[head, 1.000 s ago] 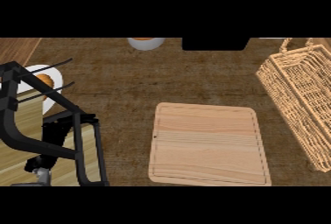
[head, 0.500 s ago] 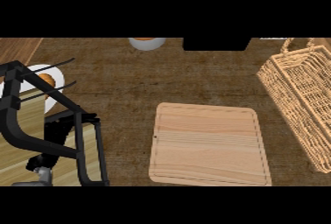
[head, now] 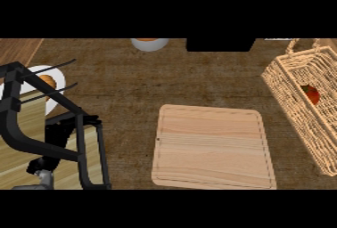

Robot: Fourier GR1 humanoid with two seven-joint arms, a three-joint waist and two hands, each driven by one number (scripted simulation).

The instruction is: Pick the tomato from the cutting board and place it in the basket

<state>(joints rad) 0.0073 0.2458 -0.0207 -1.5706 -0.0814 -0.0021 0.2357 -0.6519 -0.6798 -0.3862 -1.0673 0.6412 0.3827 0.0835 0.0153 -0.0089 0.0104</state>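
The red tomato [head: 311, 94] lies inside the wicker basket [head: 296, 111] at the right edge of the head view and shows through the open top. The light wooden cutting board [head: 214, 149] sits in the middle of the dark counter with nothing on it. Neither hand shows in the view.
A black wire rack [head: 46, 133] stands at the left, over a white plate [head: 36, 82] with an orange thing on it. At the far edge are a pale round bowl [head: 149, 43] and a black box [head: 220, 44]. A wooden surface [head: 26, 151] lies at the lower left.
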